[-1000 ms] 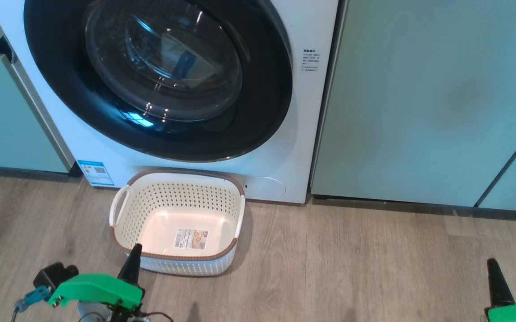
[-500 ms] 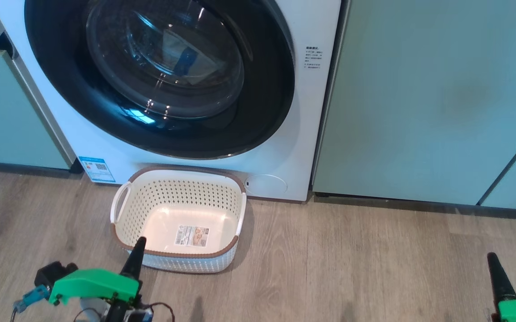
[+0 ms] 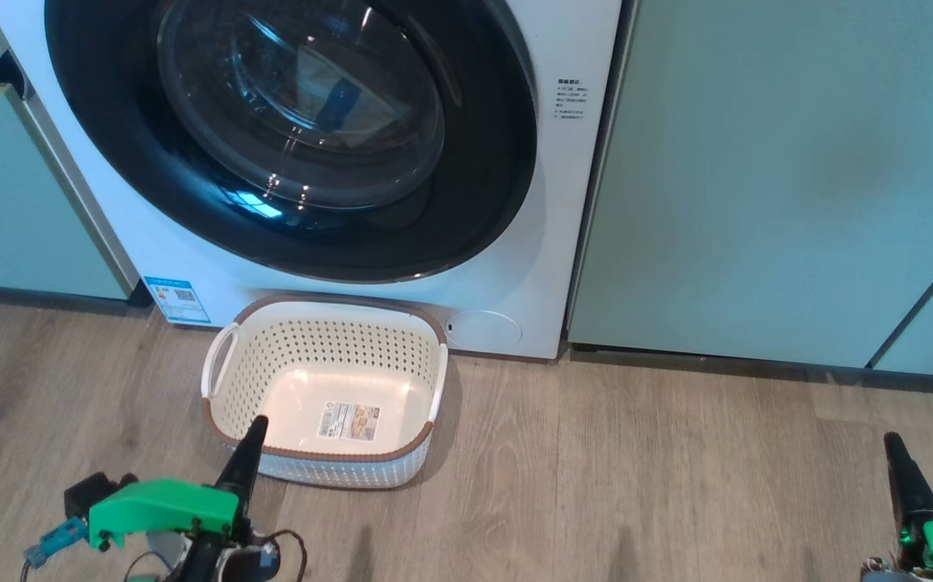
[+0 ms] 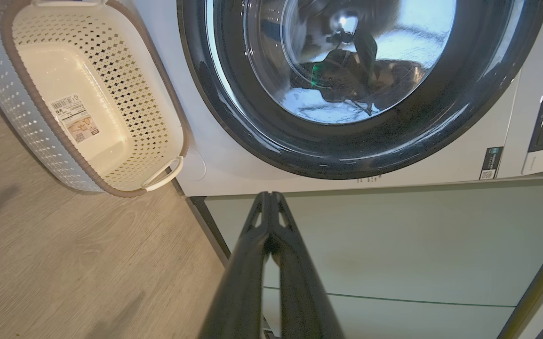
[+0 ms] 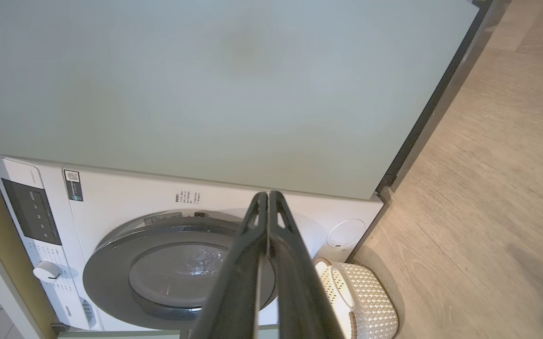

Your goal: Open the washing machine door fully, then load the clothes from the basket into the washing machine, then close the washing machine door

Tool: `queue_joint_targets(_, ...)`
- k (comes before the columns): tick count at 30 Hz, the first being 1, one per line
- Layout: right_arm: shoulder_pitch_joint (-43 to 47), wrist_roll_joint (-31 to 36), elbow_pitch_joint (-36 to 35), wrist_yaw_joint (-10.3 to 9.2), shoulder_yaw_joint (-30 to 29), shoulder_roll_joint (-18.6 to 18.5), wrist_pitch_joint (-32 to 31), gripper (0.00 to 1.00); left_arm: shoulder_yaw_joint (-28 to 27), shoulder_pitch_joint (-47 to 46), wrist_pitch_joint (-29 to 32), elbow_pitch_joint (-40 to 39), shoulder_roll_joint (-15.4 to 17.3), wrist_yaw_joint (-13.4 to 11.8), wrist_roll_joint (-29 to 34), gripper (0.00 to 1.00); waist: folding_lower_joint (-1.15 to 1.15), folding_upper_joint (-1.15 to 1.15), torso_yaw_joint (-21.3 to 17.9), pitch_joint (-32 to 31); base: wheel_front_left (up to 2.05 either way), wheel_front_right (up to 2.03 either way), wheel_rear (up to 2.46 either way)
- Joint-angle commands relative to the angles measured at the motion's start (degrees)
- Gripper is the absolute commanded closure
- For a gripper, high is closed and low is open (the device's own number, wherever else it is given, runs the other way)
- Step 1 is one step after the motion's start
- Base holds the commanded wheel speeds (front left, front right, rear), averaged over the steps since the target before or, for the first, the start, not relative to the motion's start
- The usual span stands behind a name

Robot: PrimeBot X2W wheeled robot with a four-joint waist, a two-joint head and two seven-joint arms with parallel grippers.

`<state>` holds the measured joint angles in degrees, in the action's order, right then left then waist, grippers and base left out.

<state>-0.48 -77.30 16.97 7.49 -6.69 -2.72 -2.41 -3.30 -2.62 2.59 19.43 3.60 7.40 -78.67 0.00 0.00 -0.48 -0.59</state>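
The white washing machine [image 3: 515, 267] stands between cabinets, and its door [image 3: 466, 202], with a glossy black rim and domed glass, stands slightly ajar. On the floor right before it sits the cream basket [image 3: 329, 473], with just a label on its floor. The clothes are out of view. My left gripper [image 3: 256, 424] is shut, its tip over the basket's near left rim in the head view. In its wrist view the left gripper [image 4: 268, 195] points at the cabinet beside the machine, and the basket [image 4: 31, 127] is at upper left. My right gripper [image 3: 893, 443] is shut, low at the far right, away from both.
Pale green cabinet doors [image 3: 757, 186] flank the machine on the right, and another cabinet [image 3: 6, 210] stands on the left. A wood-look floor [image 3: 636, 485] stretches out to the right of the basket. A round cover [image 3: 483, 327] sits low on the machine's front.
Both gripper tips have crept a little upward in the head view, which itself has shifted slightly. Both grippers stay shut; basket and door have not moved.
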Motion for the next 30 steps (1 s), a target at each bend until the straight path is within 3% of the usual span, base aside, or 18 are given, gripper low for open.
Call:
queue_joint_targets(1,-3.4,-1.3,-2.1,0.0,0.7,-0.1,-0.5,1.0,-1.8,-3.3,0.3,-2.2,0.4,0.1,-1.1,1.0,0.0,0.0,0.0,0.0,0.0,0.0,0.0)
queue_joint_targets(21,-5.7,-14.7,-2.9,0.0,0.2,-0.2,-4.0,1.0,-3.2,-3.6,3.9,-5.4,-0.7,0.1,-13.3,1.0,0.0,0.0,0.5,0.8,0.0,0.0,0.0)
queue_joint_targets(30,-5.7,-14.9,-2.9,0.0,0.1,-0.2,-4.1,1.0,-3.2,-3.6,3.9,-5.4,-0.7,0.1,-13.5,1.0,0.0,0.0,0.5,0.8,0.0,0.0,0.0)
